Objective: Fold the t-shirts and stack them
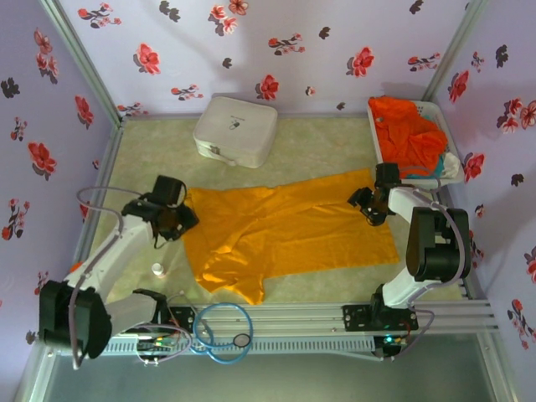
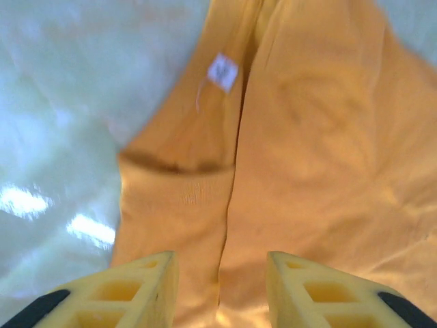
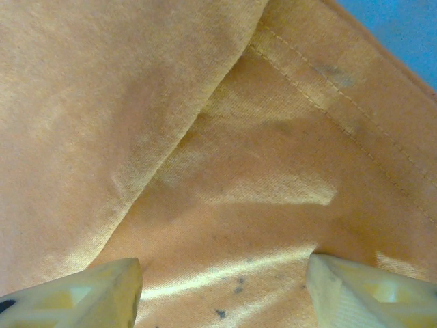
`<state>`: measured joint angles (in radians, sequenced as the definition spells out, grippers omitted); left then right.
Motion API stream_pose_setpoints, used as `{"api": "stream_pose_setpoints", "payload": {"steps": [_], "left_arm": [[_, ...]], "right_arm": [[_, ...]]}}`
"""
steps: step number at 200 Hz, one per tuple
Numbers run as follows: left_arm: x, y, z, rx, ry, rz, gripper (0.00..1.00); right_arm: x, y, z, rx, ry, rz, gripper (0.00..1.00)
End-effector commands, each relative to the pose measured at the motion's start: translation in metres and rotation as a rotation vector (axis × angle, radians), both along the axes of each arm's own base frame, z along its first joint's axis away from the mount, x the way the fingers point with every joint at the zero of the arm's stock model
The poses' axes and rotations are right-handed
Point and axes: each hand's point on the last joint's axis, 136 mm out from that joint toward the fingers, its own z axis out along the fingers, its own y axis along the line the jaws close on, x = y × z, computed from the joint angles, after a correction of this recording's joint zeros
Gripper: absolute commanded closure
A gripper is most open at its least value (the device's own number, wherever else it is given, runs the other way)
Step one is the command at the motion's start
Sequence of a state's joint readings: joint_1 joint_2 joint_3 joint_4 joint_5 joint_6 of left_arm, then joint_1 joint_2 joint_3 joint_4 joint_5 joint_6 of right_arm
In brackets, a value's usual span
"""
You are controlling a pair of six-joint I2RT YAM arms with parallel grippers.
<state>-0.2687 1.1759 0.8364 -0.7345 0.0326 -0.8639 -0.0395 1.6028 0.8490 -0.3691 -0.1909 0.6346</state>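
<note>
Lying spread left to right across the middle of the table (image 1: pixel 318 138), top external view: golden yellow-orange t-shirt (image 1: pixel 293 230), its near-left part rumpled.
- Left gripper (image 1: pixel 172 219): at the shirt's left edge.
- Right gripper (image 1: pixel 366 205): at the shirt's far-right corner.
- Red-orange t-shirt (image 1: pixel 410 138): heaped in a white basket (image 1: pixel 374 134), far right.
- White case (image 1: pixel 235 130): far middle, just beyond the spread shirt.

Left wrist view: left gripper (image 2: pixel 220 287), jaws parted and holding nothing, over the yellow-orange t-shirt (image 2: pixel 314 157). A lengthwise crease runs away from between the fingers. A white tag (image 2: pixel 222 72) is on the cloth farther off, with bare table (image 2: pixel 61 102) to the left.

Right wrist view: right gripper (image 3: pixel 222 290), jaws wide apart and clamping nothing. Yellow-orange cloth (image 3: pixel 136 102) spans the gap, with a stitched hem (image 3: pixel 328 102) to the right.
</note>
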Motion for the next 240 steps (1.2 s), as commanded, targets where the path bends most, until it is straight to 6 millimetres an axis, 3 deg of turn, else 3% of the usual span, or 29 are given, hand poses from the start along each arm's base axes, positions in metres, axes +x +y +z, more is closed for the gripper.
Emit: {"api": "stream_pose_setpoints", "payload": {"steps": [1, 24, 64, 108, 189, 240], "left_arm": [[0.028, 0.008, 0.011, 0.034, -0.040, -0.127, 0.63], [0.066, 0.020, 0.006, 0.033, -0.055, -0.129, 0.66], [0.130, 0.012, -0.019, -0.026, -0.093, -0.202, 0.71], [0.170, 0.006, -0.032, -0.049, -0.130, -0.214, 0.71], [0.174, 0.005, -0.072, -0.074, -0.048, -0.193, 0.72], [0.174, 0.006, -0.078, -0.074, -0.024, -0.188, 0.90]], "right_arm": [[0.002, -0.005, 0.014, -0.024, -0.014, 0.002, 0.33], [0.012, -0.005, 0.026, -0.027, -0.053, 0.006, 0.32], [0.036, 0.005, 0.041, -0.023, -0.126, 0.041, 0.32], [0.068, 0.009, 0.041, -0.054, -0.133, 0.087, 0.31], [0.083, 0.021, 0.002, -0.058, -0.053, 0.116, 0.32], [0.081, 0.017, -0.008, -0.087, -0.019, 0.099, 0.33]]}}
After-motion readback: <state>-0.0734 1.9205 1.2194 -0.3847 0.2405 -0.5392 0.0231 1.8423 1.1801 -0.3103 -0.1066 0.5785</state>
